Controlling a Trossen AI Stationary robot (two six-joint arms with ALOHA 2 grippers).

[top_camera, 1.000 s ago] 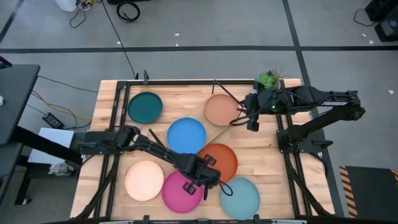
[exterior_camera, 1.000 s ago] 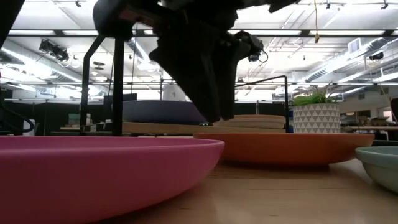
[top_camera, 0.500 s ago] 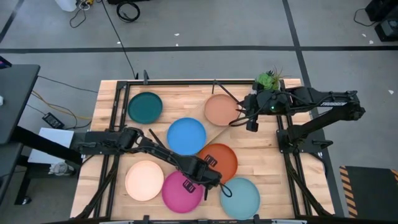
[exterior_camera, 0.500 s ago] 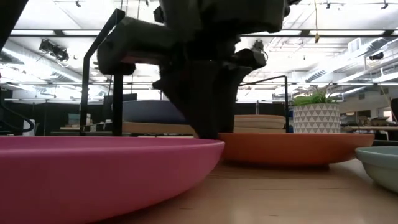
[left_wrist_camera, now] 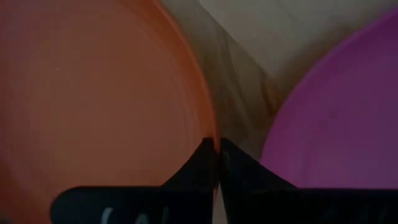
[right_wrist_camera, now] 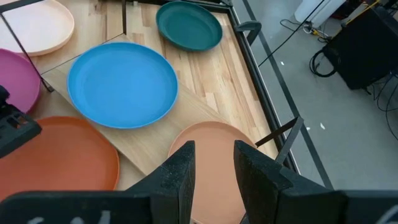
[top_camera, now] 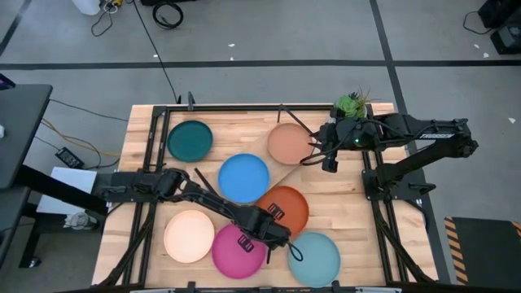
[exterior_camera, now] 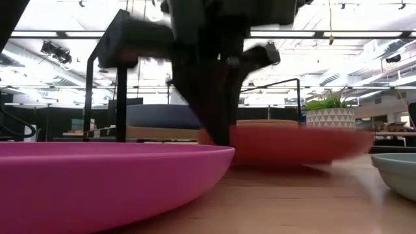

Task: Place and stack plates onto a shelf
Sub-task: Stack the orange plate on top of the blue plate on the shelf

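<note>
— Left tool (left_wrist_camera: 217, 155)?
— Pinching the smooth round orange plate (top_camera: 286, 207) at its rim, beside the magenta plate (top_camera: 236, 251).
— Right tool (right_wrist_camera: 213, 163)?
— Spread, above the flat tan-brown plate (top_camera: 289, 144) on the wooden shelf (top_camera: 269, 159).

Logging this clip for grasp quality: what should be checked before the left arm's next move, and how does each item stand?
1. Left pincer shut on orange plate rim: ok.
2. Orange plate off the table: cannot tell, blurred in the low view.
3. Magenta plate apart from grasped rim: ok.
4. Bare spot on shelf: not ok; blue plate and tan plate fill it, so stack.
5. Right pincer clear: ok, high over tan plate; it hangs open there.
</note>
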